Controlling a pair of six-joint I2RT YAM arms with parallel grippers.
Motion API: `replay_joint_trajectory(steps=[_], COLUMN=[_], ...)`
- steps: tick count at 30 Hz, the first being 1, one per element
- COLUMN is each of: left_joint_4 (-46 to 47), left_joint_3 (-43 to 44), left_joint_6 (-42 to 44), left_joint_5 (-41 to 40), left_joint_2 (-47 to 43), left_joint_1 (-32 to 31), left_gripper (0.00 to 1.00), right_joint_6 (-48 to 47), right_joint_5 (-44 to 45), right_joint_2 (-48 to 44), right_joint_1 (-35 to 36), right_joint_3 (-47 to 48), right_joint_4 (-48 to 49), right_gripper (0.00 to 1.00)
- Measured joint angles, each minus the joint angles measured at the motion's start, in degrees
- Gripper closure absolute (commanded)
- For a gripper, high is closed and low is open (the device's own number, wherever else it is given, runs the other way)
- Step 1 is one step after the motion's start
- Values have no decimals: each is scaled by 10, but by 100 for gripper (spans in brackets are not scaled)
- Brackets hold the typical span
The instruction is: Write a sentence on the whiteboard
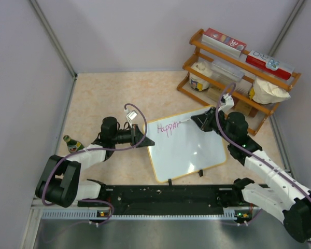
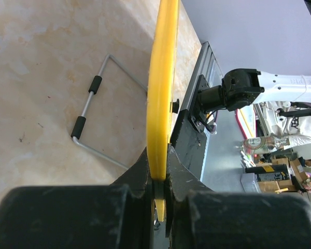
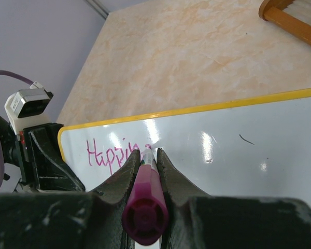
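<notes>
A bottle stands at 9 o'clock by the wall. The left gripper clamps the 9 o'clock edge of the whiteboard, mid-table; the beige table spreads toward 11. The right gripper grips a pink marker at the board's 12 o'clock edge, with a wooden rack near at 1.

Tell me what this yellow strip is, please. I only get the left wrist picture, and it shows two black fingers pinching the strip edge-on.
Observer: It is the frame of the whiteboard. The left gripper is clamped on its left edge.
Visitor: Is anything written on it?
Observer: Yes. There is pink writing near the top left corner, and it reads "Happin".
Visitor: What is doing the writing?
Observer: The right gripper holds a pink marker, with its tip at the end of that word.
</notes>
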Motion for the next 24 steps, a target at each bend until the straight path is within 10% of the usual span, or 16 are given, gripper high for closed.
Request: replay_joint_trajectory(steps=[24], left_joint_4=[7], left_joint_3=[-2], left_joint_6=[-3], left_joint_5=[0], left_joint_2=[4], left_joint_1=[0], left_gripper=[100], right_joint_6=[-6], right_joint_5=[-3], right_joint_2=[-27], right_joint_1=[0], right_joint_3=[-20], right_joint_4=[-24], right_gripper=[100])
